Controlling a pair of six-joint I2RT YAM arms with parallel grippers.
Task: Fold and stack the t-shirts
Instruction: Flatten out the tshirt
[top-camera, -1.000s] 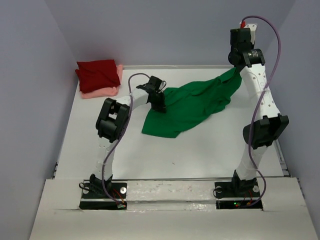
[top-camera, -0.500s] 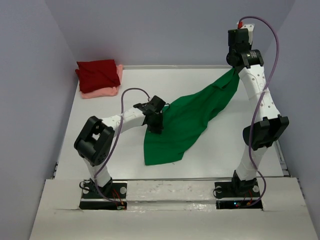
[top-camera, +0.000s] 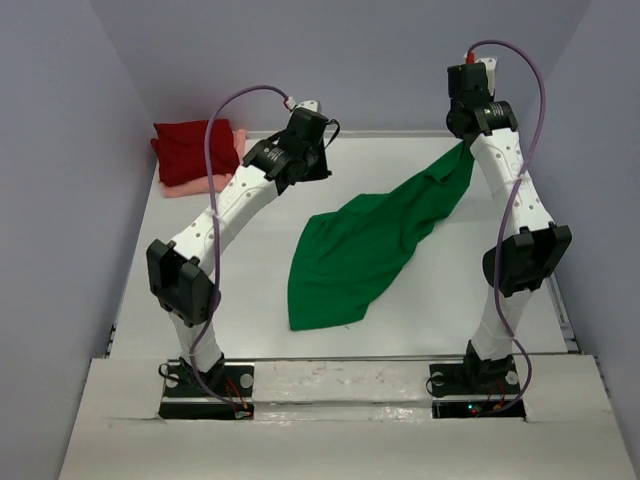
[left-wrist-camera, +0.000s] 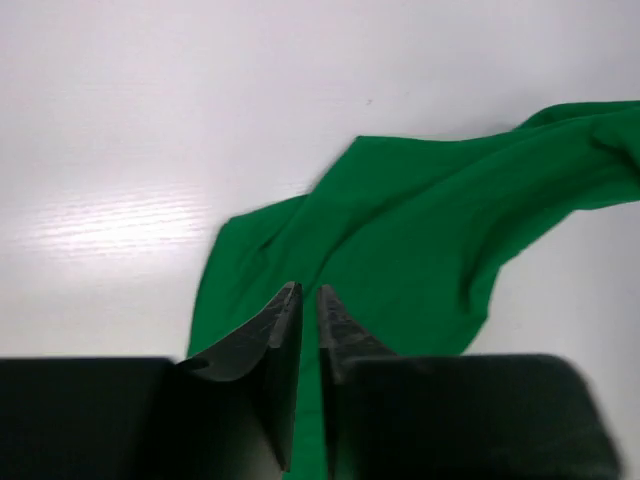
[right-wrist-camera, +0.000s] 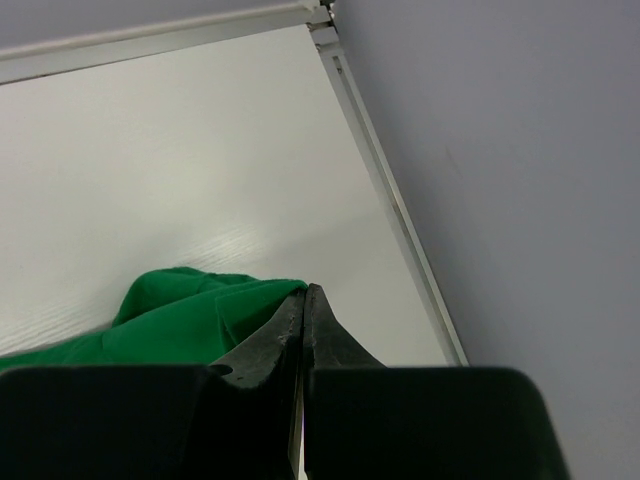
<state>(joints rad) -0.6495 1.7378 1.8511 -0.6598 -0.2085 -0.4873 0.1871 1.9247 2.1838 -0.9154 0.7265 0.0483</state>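
Left hand (left-wrist-camera: 308, 292) lifted off green shirt (top-camera: 355, 255); wrist view shows fingers (left-wrist-camera: 272, 335) parted.

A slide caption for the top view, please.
Right gripper holds up one end of the green shirt; left gripper hangs free.

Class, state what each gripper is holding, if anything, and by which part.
The right gripper pinches the green t-shirt by its raised far end, the rest trailing on the table. The left gripper holds nothing.
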